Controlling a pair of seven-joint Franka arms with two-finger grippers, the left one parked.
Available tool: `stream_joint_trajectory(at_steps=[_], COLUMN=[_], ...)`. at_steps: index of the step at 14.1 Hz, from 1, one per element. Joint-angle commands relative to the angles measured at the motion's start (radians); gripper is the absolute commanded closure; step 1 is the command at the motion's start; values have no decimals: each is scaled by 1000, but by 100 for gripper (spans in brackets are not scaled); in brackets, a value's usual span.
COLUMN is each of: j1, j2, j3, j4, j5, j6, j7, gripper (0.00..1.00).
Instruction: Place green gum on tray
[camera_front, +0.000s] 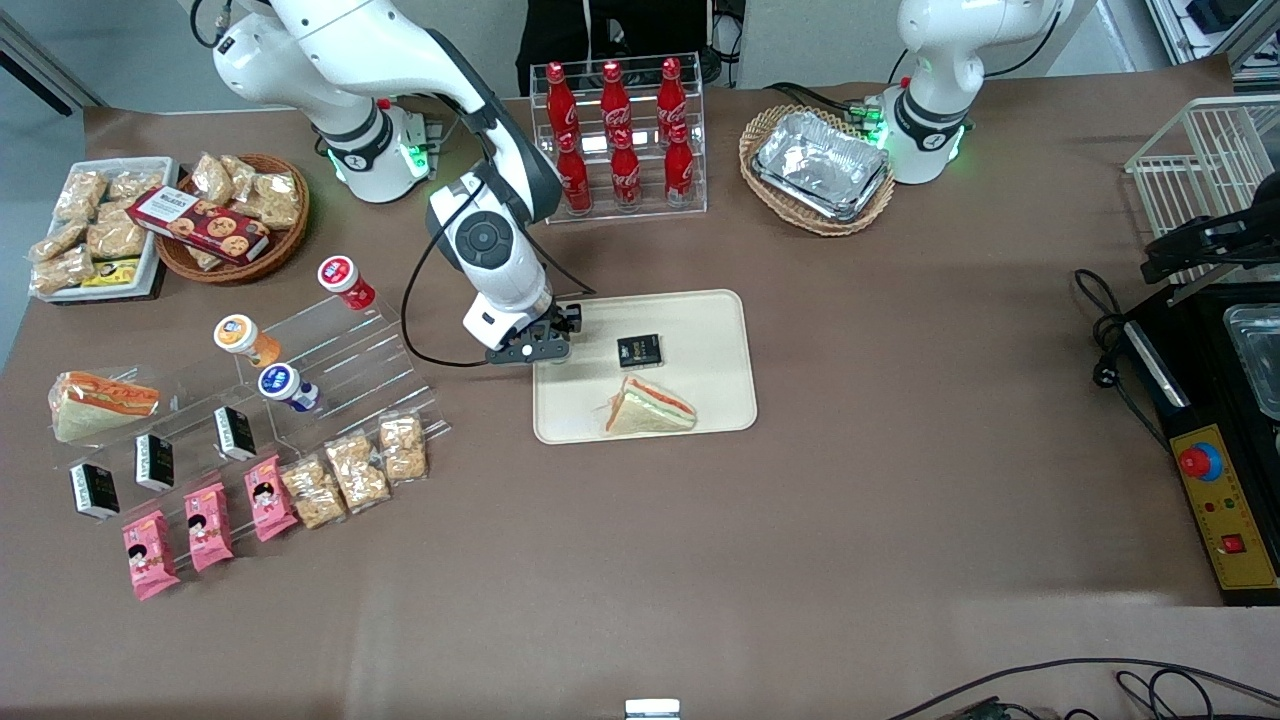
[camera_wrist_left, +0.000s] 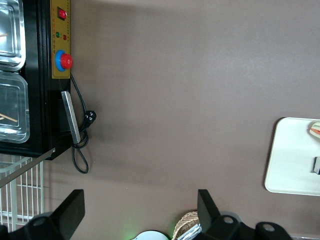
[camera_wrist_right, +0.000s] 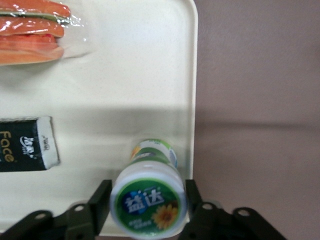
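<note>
The gum (camera_wrist_right: 148, 200) fills the right wrist view closest to the lens, lid toward the camera, its long axis running straight away from the lens down toward the tray. The gripper (camera_wrist_right: 145, 212) is opening to release it, one finger (camera_wrist_right: 97, 205) at the lid's 9 o'clock and the other (camera_wrist_right: 195, 202) at its 3 o'clock, both touching the bottle just under the lid.

By size: the counter (camera_front: 900, 480) carries everything. On it lies the tray (camera_front: 710, 320), and the gripper (camera_front: 535, 350) hangs over the tray's edge toward the working arm's end. The tray rim (camera_wrist_right: 192, 100) passes just beside the bottle, so the gum sits inside the rim but only narrowly. A sandwich (camera_front: 648, 410) lies at about 4 o'clock from the gripper in the front view, and a small dark packet (camera_front: 639, 350) at 3 o'clock, both apart from the gum.

I judge the bottle's base is at or near the tray surface; contact cannot be confirmed. Release is under way, and a slight shift toward the packet would give more margin from the rim.
</note>
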Motion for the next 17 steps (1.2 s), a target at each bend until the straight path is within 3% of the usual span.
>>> stream_joint_trajectory(at_steps=[1, 5, 11, 17], j1=[12, -40, -312, -578], j2=[1, -67, -228, -254], j3=[-7, -22, -28, -28], j4=[1, 8, 30, 252], j5=[51, 50, 42, -57], j6=[15, -46, -302, -641], j7=[3, -41, -377, -515], gripper=[1, 1, 1, 1])
